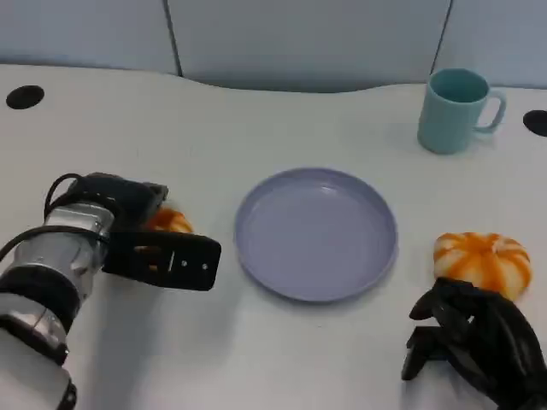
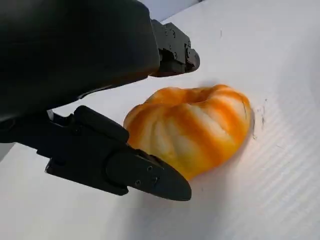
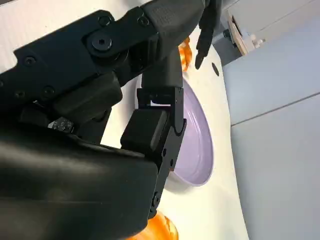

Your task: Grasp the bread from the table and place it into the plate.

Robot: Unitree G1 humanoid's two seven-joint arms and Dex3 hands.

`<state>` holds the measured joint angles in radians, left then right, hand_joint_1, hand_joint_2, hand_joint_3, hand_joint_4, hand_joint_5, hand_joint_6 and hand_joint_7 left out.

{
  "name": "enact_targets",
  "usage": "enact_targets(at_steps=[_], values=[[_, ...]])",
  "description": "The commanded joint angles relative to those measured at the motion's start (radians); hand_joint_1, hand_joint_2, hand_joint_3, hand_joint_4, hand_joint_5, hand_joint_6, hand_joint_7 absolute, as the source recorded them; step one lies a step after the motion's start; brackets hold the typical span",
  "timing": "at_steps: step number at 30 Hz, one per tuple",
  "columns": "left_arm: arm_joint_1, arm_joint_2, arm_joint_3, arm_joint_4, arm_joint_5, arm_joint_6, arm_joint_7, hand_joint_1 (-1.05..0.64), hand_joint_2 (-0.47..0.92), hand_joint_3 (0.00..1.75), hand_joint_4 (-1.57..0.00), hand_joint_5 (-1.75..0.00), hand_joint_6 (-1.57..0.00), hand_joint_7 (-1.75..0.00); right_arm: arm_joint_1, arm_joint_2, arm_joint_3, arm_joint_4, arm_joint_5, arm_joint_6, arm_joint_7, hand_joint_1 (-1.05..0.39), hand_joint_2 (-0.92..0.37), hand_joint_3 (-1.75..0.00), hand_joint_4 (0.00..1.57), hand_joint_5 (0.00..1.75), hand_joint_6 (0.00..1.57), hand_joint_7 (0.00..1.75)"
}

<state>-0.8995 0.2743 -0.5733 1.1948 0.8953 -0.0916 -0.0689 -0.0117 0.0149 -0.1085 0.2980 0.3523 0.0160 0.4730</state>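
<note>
The left hand (image 1: 141, 235) covers most of one bread (image 1: 169, 222) — contact unclear; the right hand (image 1: 479, 346) runs off the picture's edge.

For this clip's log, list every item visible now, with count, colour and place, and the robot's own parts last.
Orange-and-white striped bread rolls: 2; one left of the plate between the left hand's fingers, one right of the plate on the table.
Round lilac plate: 1, table centre, nothing in it.
Teal handled mug: 1, far right, upright.
White table: 1, with black round holes at far left and far right edges.
Left hand: black, fingers either side of the left roll.
Right hand: black, fingers curled, just short of the right roll.
</note>
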Motion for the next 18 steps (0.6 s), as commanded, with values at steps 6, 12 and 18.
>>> enact_targets(at_steps=[6,12,18], values=[[-0.057,-0.04,-0.034,0.103,-0.028,0.023,0.056,-0.53,0.72,0.0,0.0,0.0,-0.09,0.0,0.019,-0.014,-0.015,-0.007,0.022,0.0,0.02,-0.95,-0.79,0.0,1.39,0.92,1.19,0.88],[-0.06,-0.057,-0.044,0.121,-0.035,0.032,0.077,-0.46,0.7,0.0,0.0,0.0,-0.09,0.0,0.022,-0.013,-0.016,-0.005,0.029,0.001,0.027,-0.93,-0.78,0.0,1.39,0.9,1.2,0.86],[-0.062,-0.065,-0.049,0.134,-0.037,0.037,0.074,-0.44,0.69,0.0,0.0,0.0,-0.1,-0.01,0.034,-0.014,-0.012,-0.019,0.023,0.001,0.027,-0.92,-0.79,-0.01,1.41,0.88,1.21,0.85]])
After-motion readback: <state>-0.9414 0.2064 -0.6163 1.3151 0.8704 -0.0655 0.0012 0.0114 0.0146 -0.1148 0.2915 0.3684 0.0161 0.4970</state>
